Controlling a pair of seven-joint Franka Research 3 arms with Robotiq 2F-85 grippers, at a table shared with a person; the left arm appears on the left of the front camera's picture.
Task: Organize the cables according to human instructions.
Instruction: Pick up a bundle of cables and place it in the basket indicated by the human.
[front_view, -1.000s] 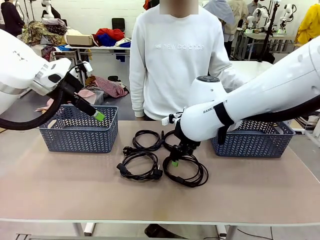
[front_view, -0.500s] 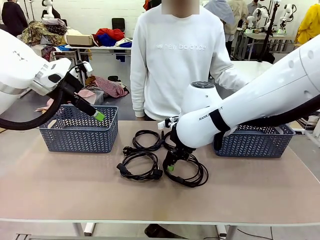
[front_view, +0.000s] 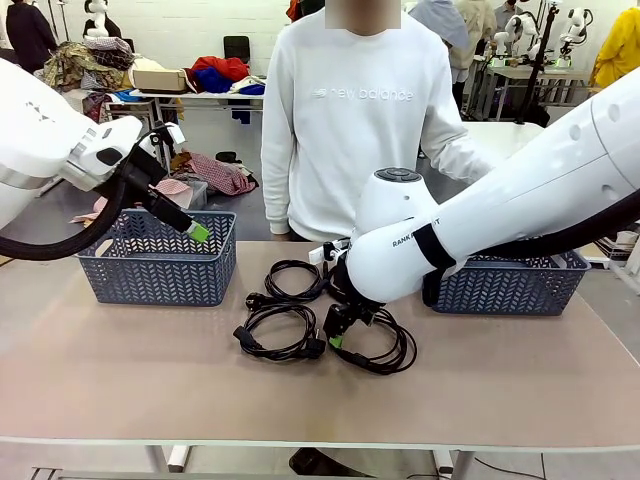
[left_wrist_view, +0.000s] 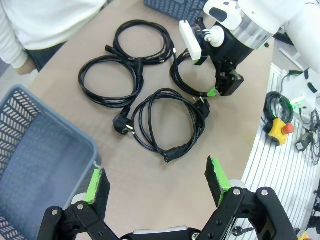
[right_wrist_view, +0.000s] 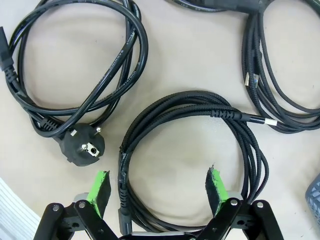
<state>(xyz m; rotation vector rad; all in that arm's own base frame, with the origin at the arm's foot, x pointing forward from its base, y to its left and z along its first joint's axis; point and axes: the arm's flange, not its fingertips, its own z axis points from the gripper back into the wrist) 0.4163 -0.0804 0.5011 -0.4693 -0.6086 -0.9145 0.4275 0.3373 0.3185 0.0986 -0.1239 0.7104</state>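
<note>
**Cables.** Four thin black cords (left_wrist_view: 136, 120), each wound in a loose loop, lie flat in a cluster at the middle of the beige table (front_view: 120, 380). The loops sit close together. Some edges look to overlap, but we cannot tell which.

**Coil in hand.** A black braided coil (right_wrist_view: 190, 102) with slim straight connectors lies directly under the right pincer (right_wrist_view: 157, 192). Just beside it is a smooth rubbery cord ending in a round black plug (right_wrist_view: 82, 147).

**Handling, our judgement.**
- The cords are light and limp.
- We make out no tie on any loop, so a lifted coil will likely sag, splay and let its plug ends swing.
- The braided sheath should give the pads some friction, while the smooth cord looks more slippery.
- The best hold is across the whole bundle of strands on one side of a loop. It should be away from the connectors and never on a single strand, which would unwind the rest.

**Right pincer.** The jaws are wide apart and hold nothing, with the green pads low over the table. One side of the braided coil lies between the pads, close to one of them. The opposite side falls outside the other pad. That seems well placed for a side-of-loop pinch.

**Left pincer** (left_wrist_view: 157, 182). This one is also spread wide and empty, raised above the grey-blue lattice plastic basket (front_view: 150, 270) on the left.

**Surroundings.** A matching basket (front_view: 510, 290) stands on the right, partly behind the right arm. A person in a white sweatshirt (front_view: 350, 150) stands at the far edge of the table. We cannot tell which basket this coil is meant for.
</note>
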